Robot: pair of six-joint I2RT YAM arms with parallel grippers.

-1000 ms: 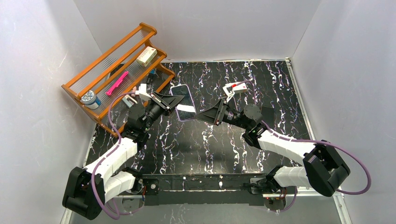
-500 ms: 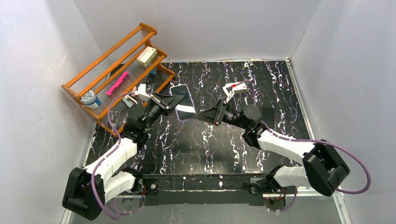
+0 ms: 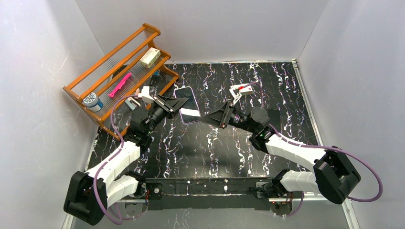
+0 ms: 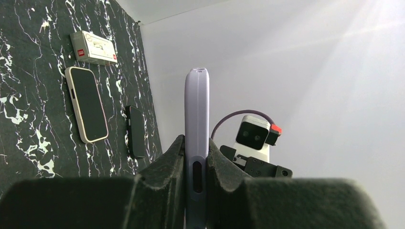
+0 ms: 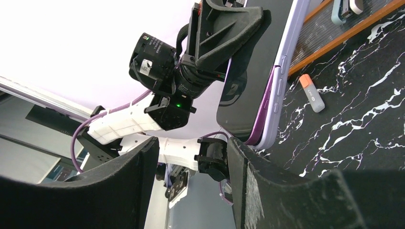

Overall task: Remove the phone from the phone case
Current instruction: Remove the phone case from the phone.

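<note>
Lilac phone case (image 4: 197,119) sat clenched edgewise in the left pincer (image 3: 175,106). The right pincer (image 3: 205,118), released at its 4 o'clock, likely had to pry the phone (image 3: 188,107) out next.

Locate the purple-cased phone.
Top view, left of centre: the purple-cased phone is clamped in the left gripper, beside the wooden rack.

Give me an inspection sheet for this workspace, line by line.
Surface: black marbled tabletop.
Job's things: lilac cased phone held up by one end, phone in its case.
Clutter: wooden rack with pink tool and jar; spare phone, white box, orange-capped stick lying flat.
Grippers: left gripper shut on the cased phone; right gripper open, near its corner, gripping nothing.
Cables: purple cables along both arms, snagging nothing.
Surroundings: plain white walls.
</note>
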